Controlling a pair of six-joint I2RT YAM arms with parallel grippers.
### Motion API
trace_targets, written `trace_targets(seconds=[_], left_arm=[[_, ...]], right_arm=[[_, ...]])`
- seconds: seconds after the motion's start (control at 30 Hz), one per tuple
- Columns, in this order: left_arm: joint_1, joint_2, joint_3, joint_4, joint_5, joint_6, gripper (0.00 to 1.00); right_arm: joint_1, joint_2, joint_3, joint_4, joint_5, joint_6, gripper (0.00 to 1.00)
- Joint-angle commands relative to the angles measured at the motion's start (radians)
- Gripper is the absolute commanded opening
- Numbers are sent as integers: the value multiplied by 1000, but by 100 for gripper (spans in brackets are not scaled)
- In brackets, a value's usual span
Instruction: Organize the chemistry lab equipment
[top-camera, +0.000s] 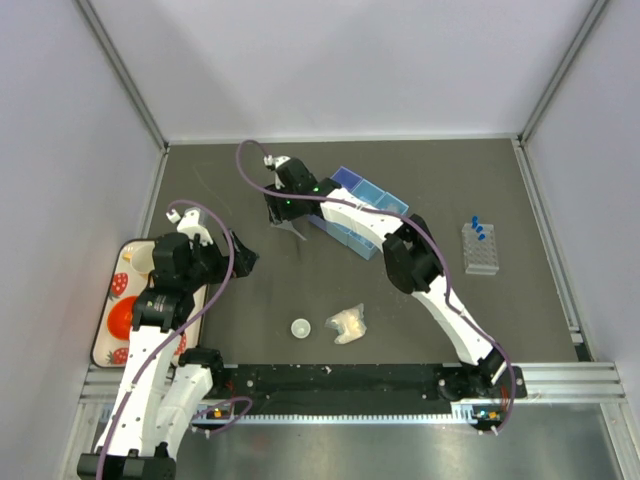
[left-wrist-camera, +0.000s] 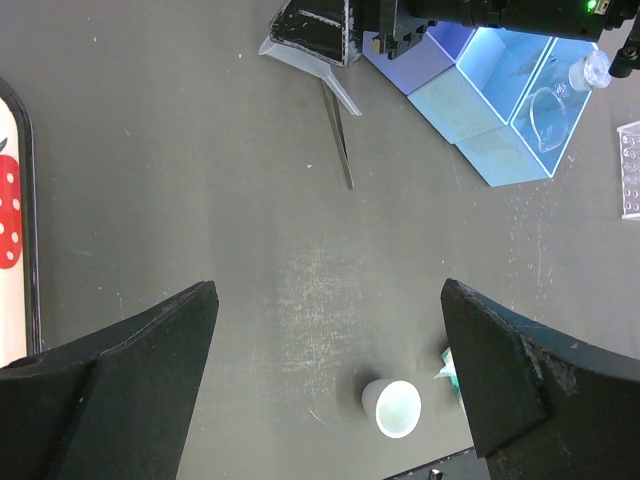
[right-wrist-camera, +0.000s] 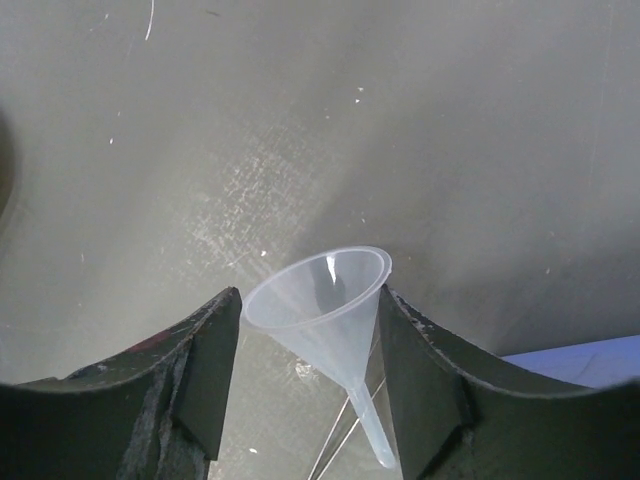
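Note:
My right gripper (top-camera: 284, 208) (right-wrist-camera: 308, 297) is closing on a clear plastic funnel (right-wrist-camera: 330, 300) (top-camera: 291, 229) at the back middle of the table; its rim sits between both fingers and its stem points down. In the left wrist view the funnel (left-wrist-camera: 312, 58) shows at the top. My left gripper (top-camera: 236, 256) (left-wrist-camera: 327, 290) is open and empty above the table. The small white dish (top-camera: 301, 327) (left-wrist-camera: 391, 408) stands near the front, beside the pale packet (top-camera: 348, 323). The clear rack (top-camera: 479, 250) holds blue-capped tubes (top-camera: 478, 228) at the right. A tiny clear flask (left-wrist-camera: 548, 112) lies in a blue box compartment.
A blue compartment box (top-camera: 362, 207) (left-wrist-camera: 470, 95) lies under the right arm, just right of the funnel. The strawberry-print tray (top-camera: 112, 310) with an orange bowl (top-camera: 125, 318) and a yellow cup (top-camera: 141, 258) sits at the left edge. A black rail (top-camera: 340, 378) runs along the front.

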Motion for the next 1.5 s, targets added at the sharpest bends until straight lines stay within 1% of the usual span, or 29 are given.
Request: trace_targets(seconds=[0.0,0.07,0.1,0.17,0.33,0.37,0.53,0.57,0.7,1.03,1.3,1.4,1.43,1.47], left_arm=[[4,-7,-9,61,17,17,99],[4,-7,-9,61,17,17,99],[4,-7,-9,61,15,17,99],[3,-7,-9,61,14,17,99],[4,-7,-9,61,10,17,99],[3,-5,-9,61,10,17,99],[3,-10,-11,60,7,17,99],[4,-11,-11,60,6,17,99],[3,-11,-11,58,4,17,99],[4,-10,-11,57,0,17,99],[3,-8,-8,57,0,17,99],[4,-8,-11,57,0,17,99],[4,-10,-11,57,-2,17,99],[4,-8,-9,57,1,17,99]], right_arm=[[29,-1,7,31,21,-21,51],[35,-7,-7,31,25,-23,48],[36,-9,-12,33,25,-26,43],[42,-18,-26,33,30,-29,37],[59,-32,-55,33,37,-43,26],[62,-35,-59,33,37,-50,23],[90,-72,-99,33,56,-90,16],[93,-80,-105,33,83,-96,15],[102,-121,-136,33,119,-121,15],[107,-277,-223,33,145,-159,14],[108,-328,-254,33,143,-169,14],[113,-342,-276,31,172,-181,18],[118,-346,-282,31,180,-193,24],[118,-351,-288,31,185,-204,28]])
